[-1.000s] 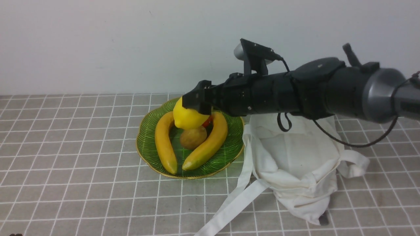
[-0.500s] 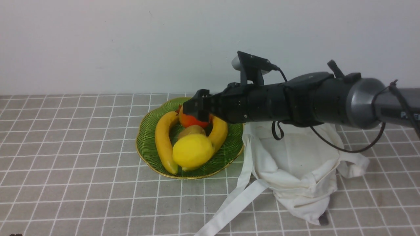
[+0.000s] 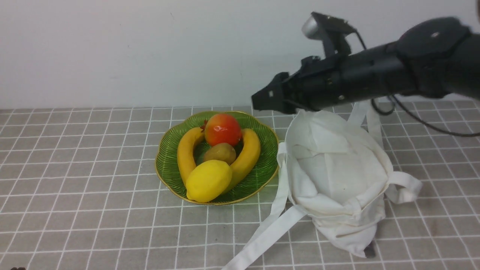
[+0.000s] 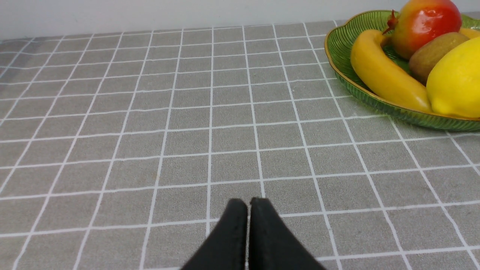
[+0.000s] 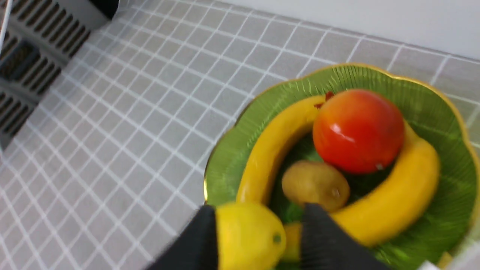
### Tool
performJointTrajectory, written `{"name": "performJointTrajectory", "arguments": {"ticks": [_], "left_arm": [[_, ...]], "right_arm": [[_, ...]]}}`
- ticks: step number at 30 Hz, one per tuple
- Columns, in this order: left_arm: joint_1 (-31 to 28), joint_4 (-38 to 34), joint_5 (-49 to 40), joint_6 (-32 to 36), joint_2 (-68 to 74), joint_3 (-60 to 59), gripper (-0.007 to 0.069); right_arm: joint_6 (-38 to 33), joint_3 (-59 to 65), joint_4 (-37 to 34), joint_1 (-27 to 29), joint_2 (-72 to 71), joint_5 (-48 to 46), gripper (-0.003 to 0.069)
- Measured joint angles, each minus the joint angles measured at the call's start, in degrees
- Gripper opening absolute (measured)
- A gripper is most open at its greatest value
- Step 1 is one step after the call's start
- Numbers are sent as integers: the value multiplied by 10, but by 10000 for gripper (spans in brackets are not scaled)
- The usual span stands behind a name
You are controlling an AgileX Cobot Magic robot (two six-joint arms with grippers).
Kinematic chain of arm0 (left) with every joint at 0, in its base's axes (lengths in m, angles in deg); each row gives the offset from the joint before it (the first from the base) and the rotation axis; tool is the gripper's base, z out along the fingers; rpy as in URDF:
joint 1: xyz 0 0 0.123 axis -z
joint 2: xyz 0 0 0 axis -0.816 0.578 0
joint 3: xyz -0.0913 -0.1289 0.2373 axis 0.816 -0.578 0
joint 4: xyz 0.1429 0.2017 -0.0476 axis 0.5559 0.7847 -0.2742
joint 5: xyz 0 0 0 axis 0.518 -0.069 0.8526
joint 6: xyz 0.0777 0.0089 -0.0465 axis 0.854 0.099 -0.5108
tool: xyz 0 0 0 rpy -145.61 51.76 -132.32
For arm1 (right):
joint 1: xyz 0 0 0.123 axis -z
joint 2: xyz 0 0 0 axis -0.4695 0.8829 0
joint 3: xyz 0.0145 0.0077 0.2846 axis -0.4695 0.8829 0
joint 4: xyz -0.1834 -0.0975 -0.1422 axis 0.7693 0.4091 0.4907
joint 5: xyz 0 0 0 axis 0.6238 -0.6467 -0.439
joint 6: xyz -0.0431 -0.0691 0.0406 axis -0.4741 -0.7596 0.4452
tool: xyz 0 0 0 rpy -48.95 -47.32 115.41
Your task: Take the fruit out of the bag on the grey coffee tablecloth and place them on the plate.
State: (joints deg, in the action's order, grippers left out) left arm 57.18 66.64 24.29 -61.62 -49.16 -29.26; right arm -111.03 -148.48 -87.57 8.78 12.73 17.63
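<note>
Yellow lemon (image 3: 208, 180) at near rim of plate (image 3: 168, 159), right fingers (image 5: 318, 242) apart, high

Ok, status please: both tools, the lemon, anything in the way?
Left tool shut, low over the cloth. Right tool open, empty, raised. Lemon on the plate, against the bananas. No obstacle seen.

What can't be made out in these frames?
1. Inside of the bag: front view, its own folded cloth covers it.
2. Near end of the right-hand banana: front view, behind the lemon.
3. Part of the plate: left wrist view, cut by the frame edge.
4. Left gripper: only shut tips show, left wrist view.
</note>
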Motion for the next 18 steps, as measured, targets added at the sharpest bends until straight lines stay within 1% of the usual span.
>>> {"name": "performJointTrajectory", "arguments": {"ticks": [1,2,3,4,6,7,9,10,11,12,13,15,16,18], "left_arm": [[0,0,0,0,0,0,-7],[0,0,0,0,0,0,-7],[0,0,0,0,0,0,-7],[0,0,0,0,0,0,-7],[0,0,0,0,0,0,-7],[0,0,0,0,0,0,-7],[0,0,0,0,0,0,-7],[0,0,0,0,0,0,-7],[0,0,0,0,0,0,-7],[0,0,0,0,0,0,-7],[0,0,0,0,0,0,-7],[0,0,0,0,0,0,-7],[0,0,0,0,0,0,-7],[0,0,0,0,0,0,-7]], "right_arm": [[18,-3,20,6,-15,-19,151],[44,-4,59,14,-39,-49,78],[52,-5,76,18,-52,-62,53],[90,-5,133,32,-95,-108,8],[132,-5,188,40,-138,-150,-6],[132,-5,193,41,-138,-150,-8],[167,10,239,44,-185,-170,-12],[178,22,250,44,-206,-172,-12],[193,53,274,44,-251,-167,-12],[197,82,285,45,-276,-161,-12],[198,82,287,45,-283,-158,-12],[199,188,315,45,-376,-103,-12],[198,197,316,45,-392,-90,-12],[172,337,317,45,-502,24,-12]]}}
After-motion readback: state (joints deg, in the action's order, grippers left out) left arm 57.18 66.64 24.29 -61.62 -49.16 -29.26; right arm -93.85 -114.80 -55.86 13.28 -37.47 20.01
